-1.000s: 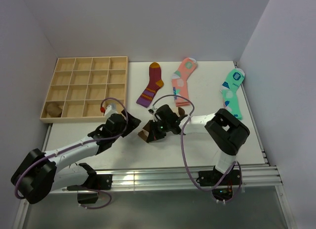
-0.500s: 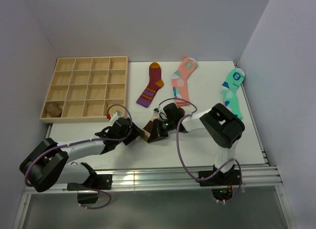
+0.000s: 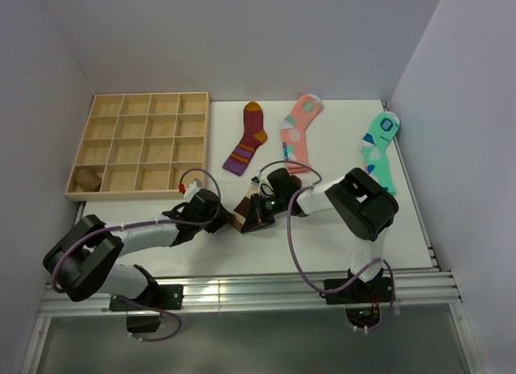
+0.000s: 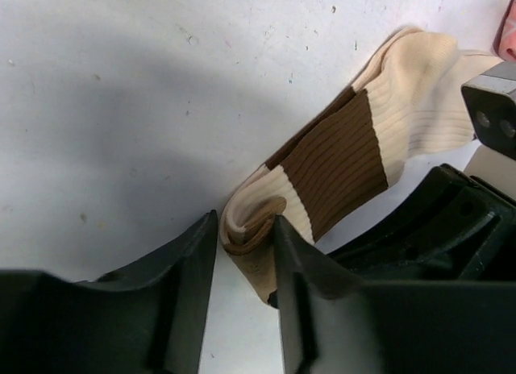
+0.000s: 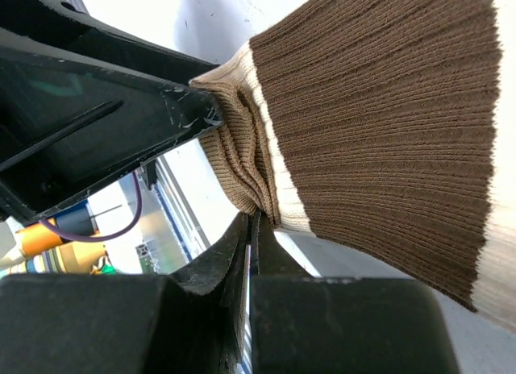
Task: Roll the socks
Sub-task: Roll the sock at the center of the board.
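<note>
wooden tray point(image 3: 143, 147), striped maroon sock point(image 3: 247, 138), pink sock point(image 3: 297, 130), mint sock point(image 3: 379, 149)

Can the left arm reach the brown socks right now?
Probably yes. The left gripper already has its fingers either side of the rolled end of the socks.

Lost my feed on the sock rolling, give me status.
Left claw closing around the socks at the rolled end. Right claw shut, pinching the same bundle. Nothing in the way; maroon striped sock lies clear behind.
</note>
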You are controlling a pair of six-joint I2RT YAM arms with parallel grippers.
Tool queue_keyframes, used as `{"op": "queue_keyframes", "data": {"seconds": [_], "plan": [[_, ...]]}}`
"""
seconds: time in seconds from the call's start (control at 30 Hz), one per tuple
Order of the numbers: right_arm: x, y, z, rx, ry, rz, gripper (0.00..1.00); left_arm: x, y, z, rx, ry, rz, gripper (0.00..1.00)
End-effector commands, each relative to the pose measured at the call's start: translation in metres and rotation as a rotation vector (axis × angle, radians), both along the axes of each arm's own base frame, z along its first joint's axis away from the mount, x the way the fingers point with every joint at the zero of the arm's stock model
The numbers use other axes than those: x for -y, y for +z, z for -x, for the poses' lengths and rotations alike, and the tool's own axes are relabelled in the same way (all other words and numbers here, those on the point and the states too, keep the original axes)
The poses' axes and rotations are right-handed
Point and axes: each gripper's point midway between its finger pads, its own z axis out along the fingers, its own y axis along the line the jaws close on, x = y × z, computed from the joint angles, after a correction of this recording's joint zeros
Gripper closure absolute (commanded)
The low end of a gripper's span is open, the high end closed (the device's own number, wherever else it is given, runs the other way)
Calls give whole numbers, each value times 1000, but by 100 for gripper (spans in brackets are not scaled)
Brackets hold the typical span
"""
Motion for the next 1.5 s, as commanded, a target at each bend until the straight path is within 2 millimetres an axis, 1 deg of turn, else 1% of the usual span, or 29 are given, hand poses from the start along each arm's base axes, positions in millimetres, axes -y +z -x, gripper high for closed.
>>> {"op": "queue_keyframes", "data": {"seconds": [0.0,0.03,0.07,0.13,0.17,0.2,0.23,0.27,0.3,0.33,0.37,0.4,0.43,0.47,0.5,0.53,0.7,0.73,0.77,0.83,0.87,0.93,1.0,1.03,1.07,1.2,1.23,1.3,1.47], "plan": [[10,-17,-1,-4,-24,67,100,-9,-18,6,-58,4,-84,62],[11,-17,-1,0,-22,71,100,-8,-18,5,-55,2,-88,64],[11,-15,-2,17,-18,72,100,-5,-15,1,-46,-2,-86,68],[11,-13,-4,45,-16,74,100,-11,-22,6,-81,-5,-129,72],[11,-8,-6,64,-15,74,99,-10,-20,4,-79,-9,-133,79],[11,-6,-7,83,-16,79,94,-10,-22,5,-85,-12,-143,81],[13,-6,-11,123,-22,95,92,-12,-23,6,-93,-14,-154,83],[13,-5,-11,141,-18,111,89,-11,-21,4,-90,-18,-159,87],[12,3,-13,178,-20,111,85,-12,-21,4,-94,-21,-167,89],[12,4,-14,217,-9,123,82,-14,-22,6,-104,-25,-183,90],[13,3,-17,261,-22,172,80,-12,-19,4,-96,-32,-186,94],[13,11,-20,318,-18,179,74,-13,-19,4,-98,-35,-197,94],[13,15,-22,357,-23,197,72,-15,-20,5,-106,-39,-212,95],[16,15,-29,411,-52,238,69,-13,-16,2,-100,-47,-218,96],[13,19,-26,452,-45,250,64,-13,-15,1,-97,-52,-223,96],[12,28,-27,512,-41,252,63,-12,-13,1,-95,-56,-228,96],[11,45,-34,712,-78,330,62,-11,-6,-1,-101,-87,-258,97],[7,46,-28,744,-54,329,62,-10,-5,-1,-101,-91,-258,97],[3,50,-28,772,-60,315,62,-9,-3,-3,-97,-94,-259,97],[-1,48,-20,802,-38,305,62,-9,-2,-3,-100,-99,-262,97],[-6,51,-21,821,-46,281,62,-9,-2,-3,-102,-100,-264,97],[-8,48,-18,840,-36,278,62,-7,-2,-3,-103,-105,-263,97],[-15,47,-12,856,-14,266,62,-6,-1,-3,-105,-108,-259,97],[-14,44,-12,871,-14,279,62,-5,-1,-3,-105,-111,-258,97],[-19,45,-9,887,-10,263,62,-6,-3,-3,-108,-109,-260,97],[-22,37,-5,905,1,275,61,-5,-5,-3,-114,-113,-253,97],[-22,32,-4,905,8,285,61,-3,-5,-3,-114,-116,-247,97],[-24,26,-3,903,17,294,61,-3,-7,-2,-122,-120,-244,97],[-27,13,-6,898,23,317,61,-2,-8,-2,-125,-125,-231,96]]}}
